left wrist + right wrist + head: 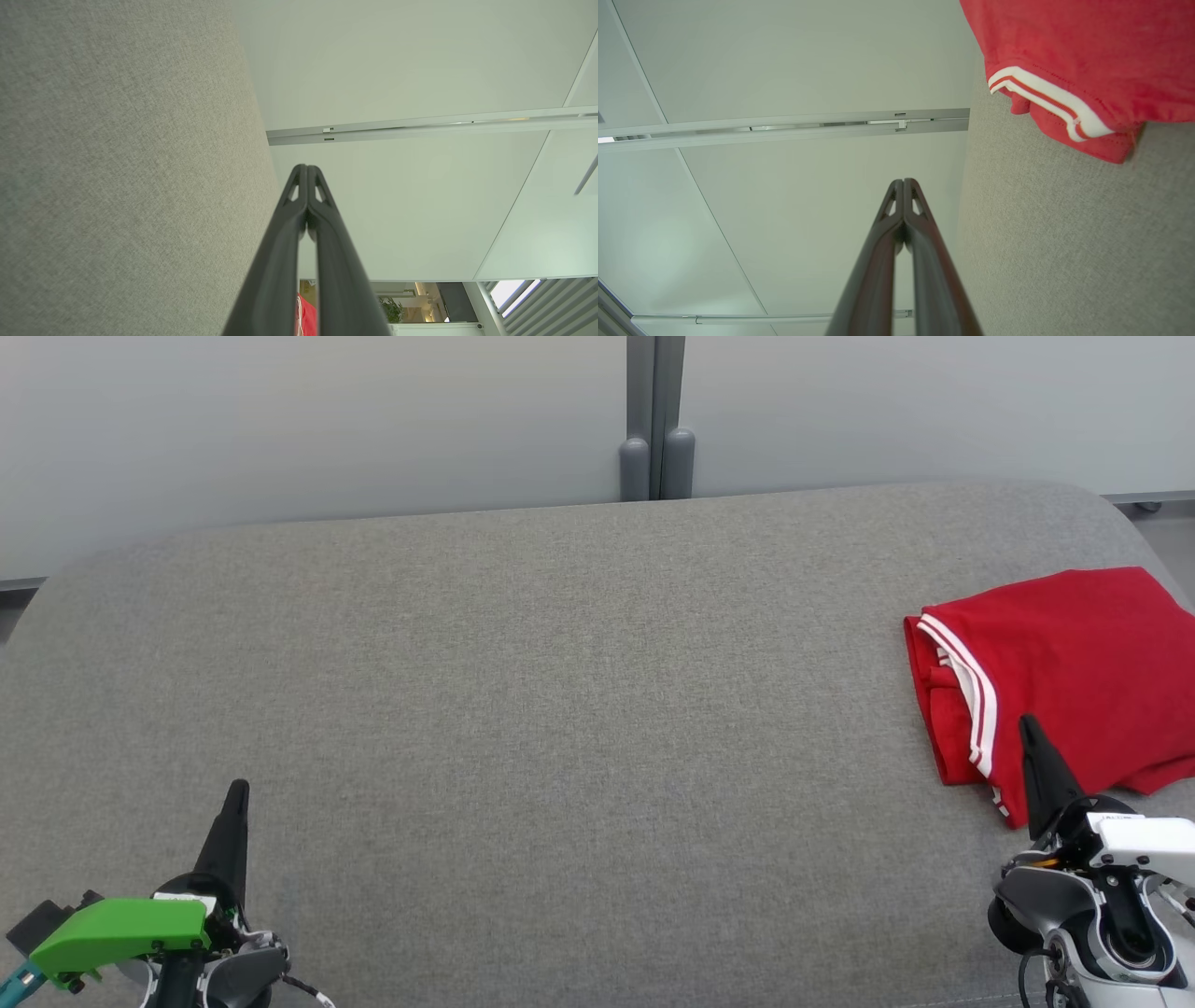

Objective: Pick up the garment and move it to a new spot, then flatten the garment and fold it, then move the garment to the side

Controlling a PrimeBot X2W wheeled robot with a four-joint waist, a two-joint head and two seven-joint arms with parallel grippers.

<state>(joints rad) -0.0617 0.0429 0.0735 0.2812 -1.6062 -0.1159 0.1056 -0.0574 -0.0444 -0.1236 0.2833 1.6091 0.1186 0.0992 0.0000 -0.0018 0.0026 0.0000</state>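
With the red white-trimmed cloth garment (pixel 1074 663) lying folded at three o'clock on the grey fabric bench (pixel 560 709), I judge the task done; my left gripper (pixel 239 791) and right gripper (pixel 1028 722) sit closed, empty.

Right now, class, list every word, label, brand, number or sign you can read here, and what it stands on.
None can be read.
right hand: a faint dark marking on its white casing, too small to read.
red garment: white stripes, no lettering seen.
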